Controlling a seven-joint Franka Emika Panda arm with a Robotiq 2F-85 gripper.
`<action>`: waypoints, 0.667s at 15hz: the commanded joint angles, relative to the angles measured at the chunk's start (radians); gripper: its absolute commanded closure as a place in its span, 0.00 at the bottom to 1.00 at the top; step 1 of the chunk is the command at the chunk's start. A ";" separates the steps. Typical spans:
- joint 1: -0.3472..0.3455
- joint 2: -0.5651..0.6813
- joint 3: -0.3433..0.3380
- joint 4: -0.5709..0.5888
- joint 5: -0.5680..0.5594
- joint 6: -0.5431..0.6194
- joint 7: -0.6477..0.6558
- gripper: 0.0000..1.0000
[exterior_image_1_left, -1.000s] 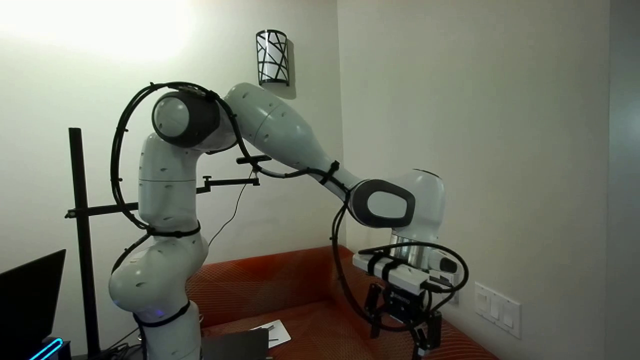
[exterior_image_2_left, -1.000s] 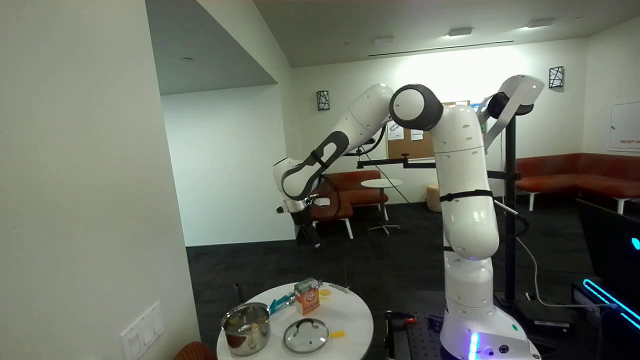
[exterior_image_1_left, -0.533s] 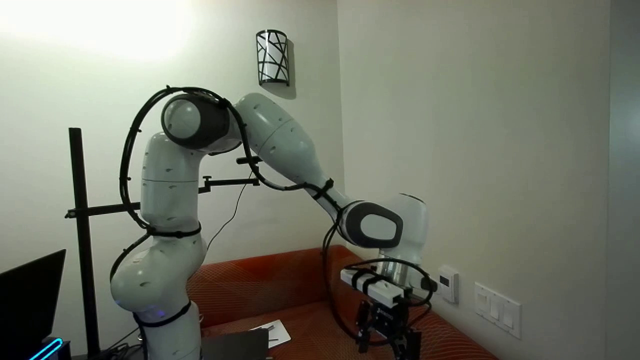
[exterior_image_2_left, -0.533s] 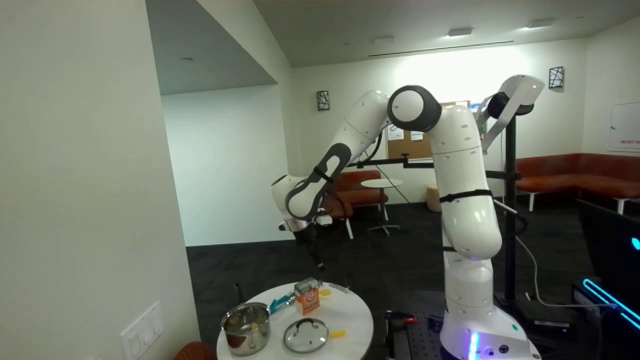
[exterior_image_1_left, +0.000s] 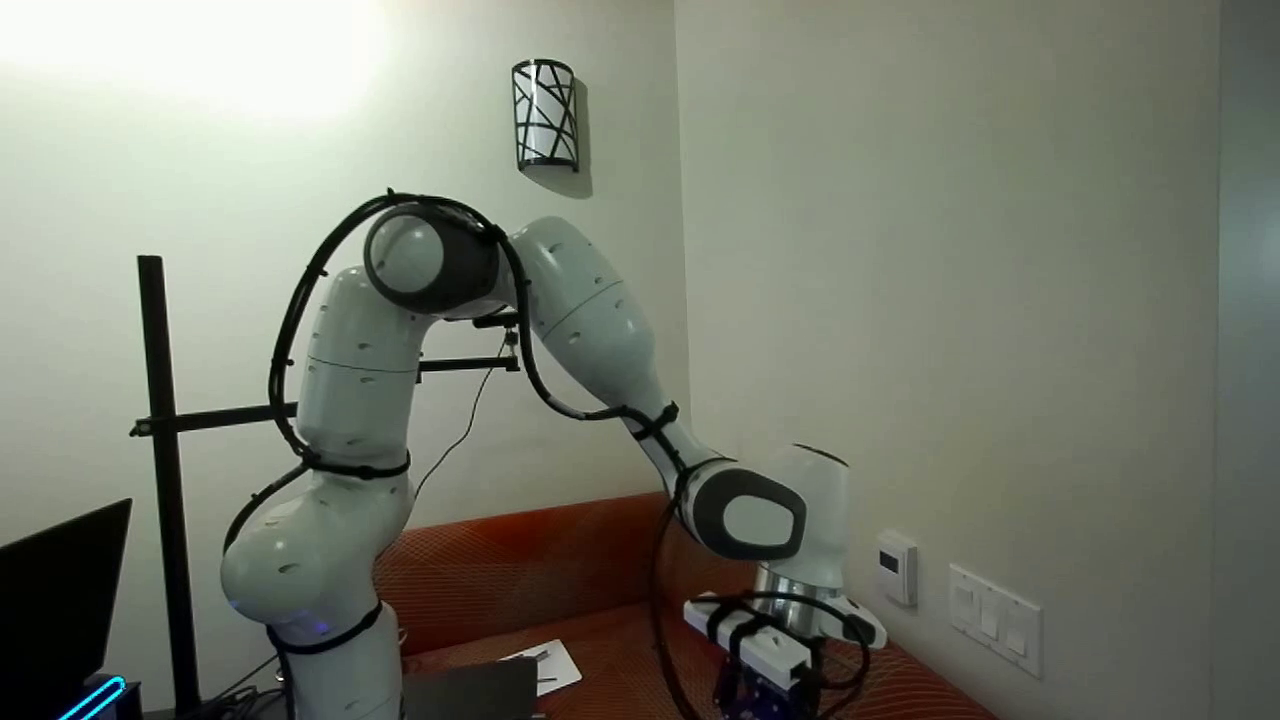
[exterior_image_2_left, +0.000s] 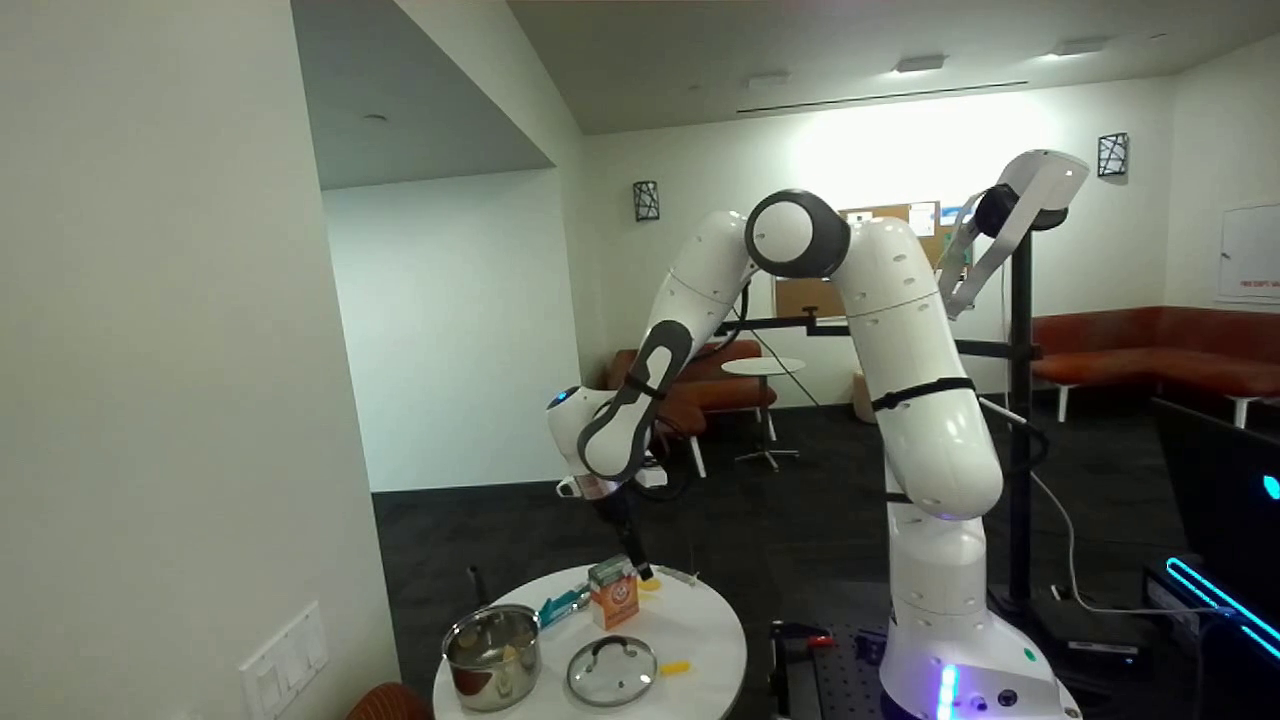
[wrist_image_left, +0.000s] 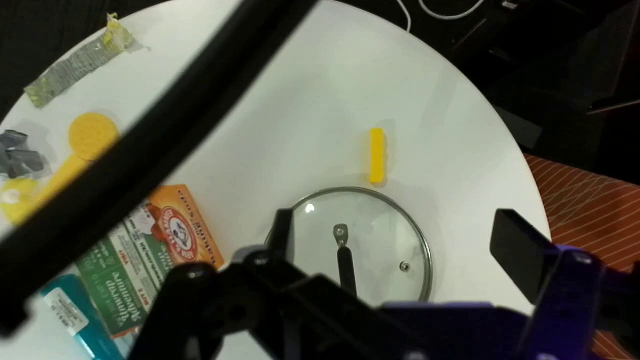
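Because the wrist view looks down onto the white table (wrist_image_left: 300, 125), it shows the gripper (wrist_image_left: 400, 242) empty, jaws spread wide above a glass lid (wrist_image_left: 382, 225) that lies with its handle (wrist_image_left: 345, 262) upward, a placement that presumably keeps the handle reachable, with a yellow block (wrist_image_left: 376, 155) just beside the rim. In an exterior view, a steel pot (exterior_image_2_left: 500, 675) stands uncovered near the lid, its mouth thus apparently accessible. In an exterior view, the arm (exterior_image_1_left: 590, 310) slopes down, its fingertips hidden below the lower edge.

Office-like lounge, red benches (exterior_image_2_left: 1160, 355), cork noticeboard (exterior_image_2_left: 797, 295)
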 joint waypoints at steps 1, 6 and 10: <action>-0.005 0.037 0.005 0.008 -0.021 0.039 0.014 0.00; -0.003 0.091 0.004 0.025 -0.047 0.068 0.021 0.00; -0.003 0.135 0.008 0.056 -0.052 0.081 0.021 0.00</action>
